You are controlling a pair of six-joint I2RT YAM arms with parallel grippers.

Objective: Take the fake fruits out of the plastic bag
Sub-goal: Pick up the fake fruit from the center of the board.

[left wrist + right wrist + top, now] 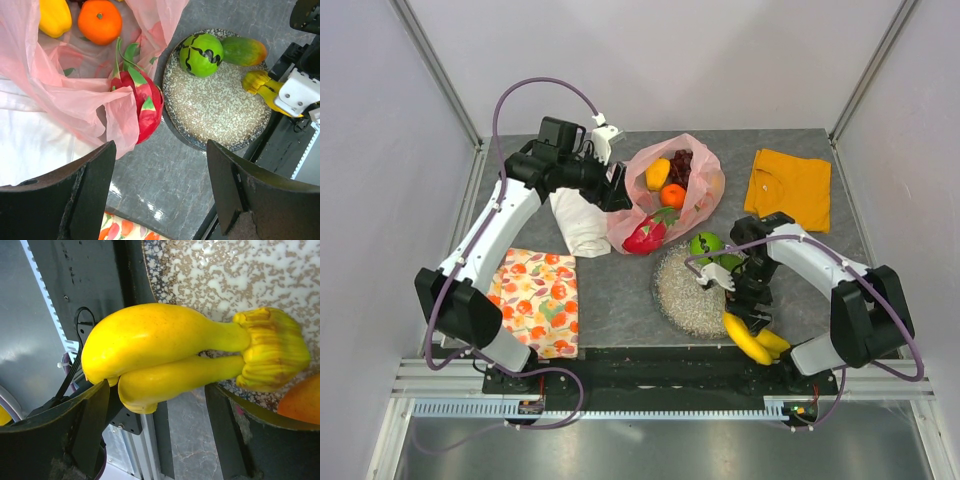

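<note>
The pink plastic bag (pixel 698 170) lies open at the table's middle back, holding a yellow fruit (pixel 658 172), dark grapes (pixel 681 163) and an orange (pixel 672 195). A pink dragon fruit (pixel 645 236) sticks out of its mouth (pixel 142 107). A green round fruit (pixel 705 243) and a mango (pixel 730 262) lie on the glittery dish (pixel 685 295). The banana bunch (pixel 750 340) lies across the dish's near rim. My right gripper (pixel 752 300) is open over it, jaws on either side of the bananas (pixel 165 347). My left gripper (pixel 615 190) is open and empty (pixel 161 150) beside the bag.
A white cloth (pixel 582 225) lies under the bag's left side. A fruit-patterned cloth (pixel 535 300) is at the front left. A folded orange cloth (pixel 788 185) is at the back right. The black base rail (pixel 670 365) runs along the near edge.
</note>
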